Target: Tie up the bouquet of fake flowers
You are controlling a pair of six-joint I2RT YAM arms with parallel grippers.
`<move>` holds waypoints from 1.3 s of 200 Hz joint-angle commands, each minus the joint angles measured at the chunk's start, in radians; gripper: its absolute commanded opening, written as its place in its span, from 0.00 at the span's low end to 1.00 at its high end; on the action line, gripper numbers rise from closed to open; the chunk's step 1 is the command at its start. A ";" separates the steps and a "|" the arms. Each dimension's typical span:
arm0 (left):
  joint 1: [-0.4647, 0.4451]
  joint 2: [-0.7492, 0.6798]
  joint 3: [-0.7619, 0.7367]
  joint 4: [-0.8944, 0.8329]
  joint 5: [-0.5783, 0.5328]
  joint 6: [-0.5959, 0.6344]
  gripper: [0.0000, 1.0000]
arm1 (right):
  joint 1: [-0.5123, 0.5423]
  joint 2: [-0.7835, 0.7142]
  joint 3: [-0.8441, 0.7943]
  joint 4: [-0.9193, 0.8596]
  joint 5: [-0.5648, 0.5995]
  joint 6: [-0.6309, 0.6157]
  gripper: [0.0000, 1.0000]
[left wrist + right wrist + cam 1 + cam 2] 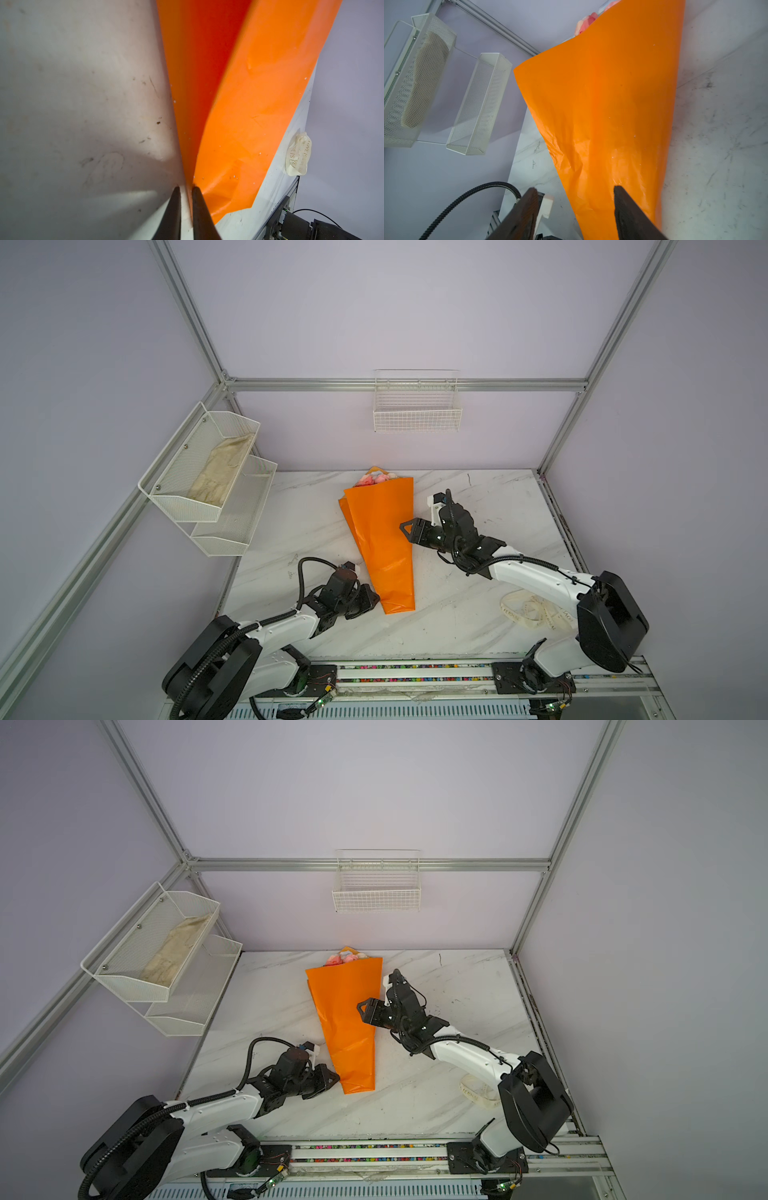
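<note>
L gripper clamped on bouquet wrap edge, narrow end | R gripper jaws apart; over bouquet mid

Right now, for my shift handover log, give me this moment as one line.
left gripper: shut on bouquet paper, narrow end | right gripper: open at bouquet mid-edge | ribbon: loose on table, bouquet untied

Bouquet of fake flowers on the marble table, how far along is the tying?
Done: the bouquet of fake flowers is wrapped in its glossy orange paper cone and lies on the white marble table. In hand: the left claw pinches the cone's narrow end, and the right claw stands open beside its middle. Left: the cream lettered ribbon lies loose by the right arm's base, so nothing is tied yet.
</note>
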 commanded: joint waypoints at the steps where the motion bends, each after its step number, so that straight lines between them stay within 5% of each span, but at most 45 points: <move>1: 0.010 0.006 0.068 0.058 0.034 0.025 0.15 | -0.003 0.039 -0.051 0.047 -0.089 -0.015 0.52; 36: 0.011 0.017 0.090 0.046 0.041 0.039 0.16 | -0.003 0.154 -0.116 0.220 -0.232 0.057 0.27; 55: 0.013 0.024 0.094 0.040 0.060 0.050 0.16 | -0.001 0.207 -0.142 0.273 -0.294 0.074 0.22; 111: 0.014 0.028 0.092 0.024 0.073 0.062 0.15 | -0.003 0.303 -0.227 0.299 -0.289 0.067 0.20; 187: 0.016 0.020 0.106 -0.005 0.071 0.072 0.15 | -0.100 0.163 -0.216 0.325 -0.358 0.039 0.27; 229: 0.016 -0.002 0.102 -0.029 0.066 0.076 0.16 | -0.164 0.316 -0.082 0.338 -0.510 -0.026 0.16; 260: 0.016 -0.012 0.102 -0.045 0.062 0.080 0.17 | -0.172 0.421 -0.043 0.339 -0.489 -0.019 0.16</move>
